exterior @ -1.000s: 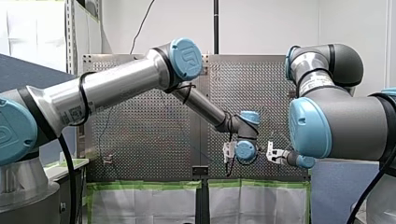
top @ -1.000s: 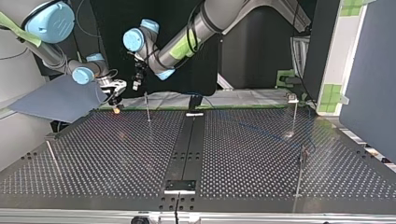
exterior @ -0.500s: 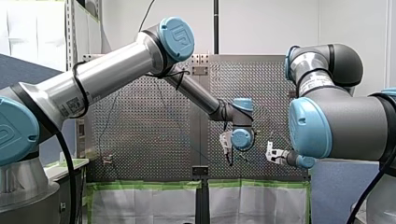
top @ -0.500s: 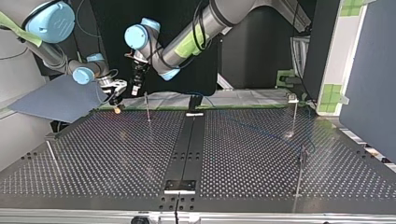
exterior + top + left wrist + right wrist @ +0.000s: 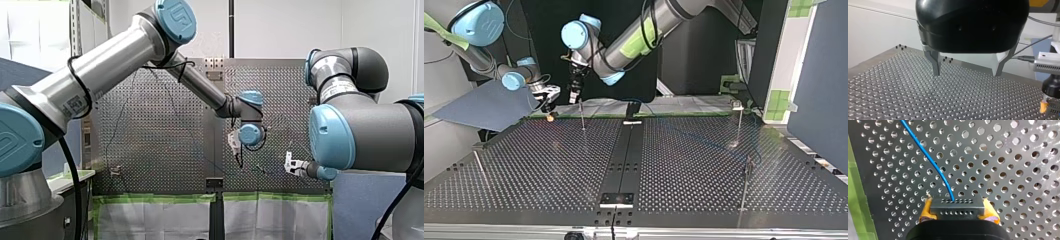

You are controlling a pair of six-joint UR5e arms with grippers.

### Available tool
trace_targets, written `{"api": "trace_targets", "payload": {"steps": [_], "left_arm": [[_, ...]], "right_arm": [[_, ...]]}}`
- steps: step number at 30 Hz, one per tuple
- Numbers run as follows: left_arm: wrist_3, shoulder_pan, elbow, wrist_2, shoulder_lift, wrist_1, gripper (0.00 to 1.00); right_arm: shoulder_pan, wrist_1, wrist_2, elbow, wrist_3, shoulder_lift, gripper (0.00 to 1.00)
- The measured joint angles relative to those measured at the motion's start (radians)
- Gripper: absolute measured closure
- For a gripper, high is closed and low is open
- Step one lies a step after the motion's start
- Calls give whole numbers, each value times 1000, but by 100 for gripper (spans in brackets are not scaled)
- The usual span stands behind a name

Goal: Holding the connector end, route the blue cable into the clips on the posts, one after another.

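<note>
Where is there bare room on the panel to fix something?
Top view: the widest bare patch lies between the near-left post and the centre rail. Right of the rail the blue cable crosses. The far left corner is crowded: my right gripper, my left gripper, a thin post.

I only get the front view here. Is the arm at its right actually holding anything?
Observer: Yes. The right wrist view shows the right end effector shut on the connector, yellow pads either side.
Visitor: And the blue cable?
Observer: The blue cable leaves the connector ahead of the end effector and runs off over the perforated panel.
Visitor: The other arm?
Observer: No. The left end effector is open, nothing between its metal fingers.
</note>
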Motion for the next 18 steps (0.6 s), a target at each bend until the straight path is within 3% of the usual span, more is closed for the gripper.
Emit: {"api": "trace_targets", "payload": {"steps": [9, 18], "left_arm": [[1, 2, -80, -40, 80, -6, 0], [-3, 2, -159, -50, 159, -10, 0]], "right_arm": [[2, 0, 0, 0, 0, 0, 100], [2, 0, 0, 0, 0, 0, 100]]}}
